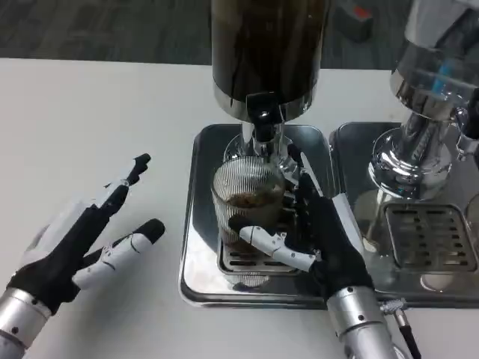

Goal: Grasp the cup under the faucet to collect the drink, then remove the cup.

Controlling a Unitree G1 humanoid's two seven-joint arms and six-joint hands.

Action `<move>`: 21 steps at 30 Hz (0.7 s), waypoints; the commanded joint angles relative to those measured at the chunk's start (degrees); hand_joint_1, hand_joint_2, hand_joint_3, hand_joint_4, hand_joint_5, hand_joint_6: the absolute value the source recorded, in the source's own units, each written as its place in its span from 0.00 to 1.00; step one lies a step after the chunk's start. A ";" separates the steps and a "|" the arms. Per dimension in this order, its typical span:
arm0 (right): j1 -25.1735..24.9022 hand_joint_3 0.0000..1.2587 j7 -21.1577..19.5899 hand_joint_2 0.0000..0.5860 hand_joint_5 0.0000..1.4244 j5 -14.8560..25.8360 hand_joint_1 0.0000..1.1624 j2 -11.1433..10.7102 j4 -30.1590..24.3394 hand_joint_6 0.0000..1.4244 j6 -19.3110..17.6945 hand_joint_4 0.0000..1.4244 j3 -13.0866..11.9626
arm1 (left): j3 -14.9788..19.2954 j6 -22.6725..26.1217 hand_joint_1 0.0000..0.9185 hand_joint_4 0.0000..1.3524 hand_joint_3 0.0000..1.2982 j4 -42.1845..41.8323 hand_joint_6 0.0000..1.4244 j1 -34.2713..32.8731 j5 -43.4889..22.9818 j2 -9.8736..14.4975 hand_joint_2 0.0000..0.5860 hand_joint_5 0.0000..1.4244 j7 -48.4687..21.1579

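Observation:
A ribbed clear glass cup point(247, 196) stands on the drip grate of a steel tray point(200, 254), right under the black faucet point(262, 112) of a dark drink dispenser point(266, 45). Brown liquid fills the cup's lower part. My right hand point(318, 232) wraps the cup from the right, its thumb across the front near the base and fingers behind the cup's right side. My left hand point(82, 239) hovers above the white table to the left, fingers spread, holding nothing.
A second steel tray point(352, 142) with a chrome dispenser base point(415, 157) and its own grate point(430, 235) stands to the right, close to my right forearm. Bare white table stretches left of the trays.

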 commanded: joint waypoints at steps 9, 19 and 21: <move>1.39 0.12 -1.65 0.35 0.28 0.16 0.73 0.59 0.46 0.39 -0.02 0.21 -0.03 | -0.01 -0.37 0.00 0.00 0.00 0.23 0.00 0.25 -0.39 0.22 0.29 0.04 -1.17; 1.49 0.16 -2.84 0.35 0.31 0.20 0.73 0.59 0.32 0.42 -0.73 0.23 -0.43 | -0.12 -0.35 0.00 0.00 0.00 0.85 0.00 -0.44 -0.54 -0.11 0.29 0.04 -1.66; 1.71 0.17 -3.26 0.36 0.31 0.16 0.74 0.63 -0.02 0.43 -0.87 0.23 -0.56 | -0.19 -0.35 0.00 0.00 0.00 0.91 0.00 -0.48 -0.46 -0.21 0.29 0.04 -1.65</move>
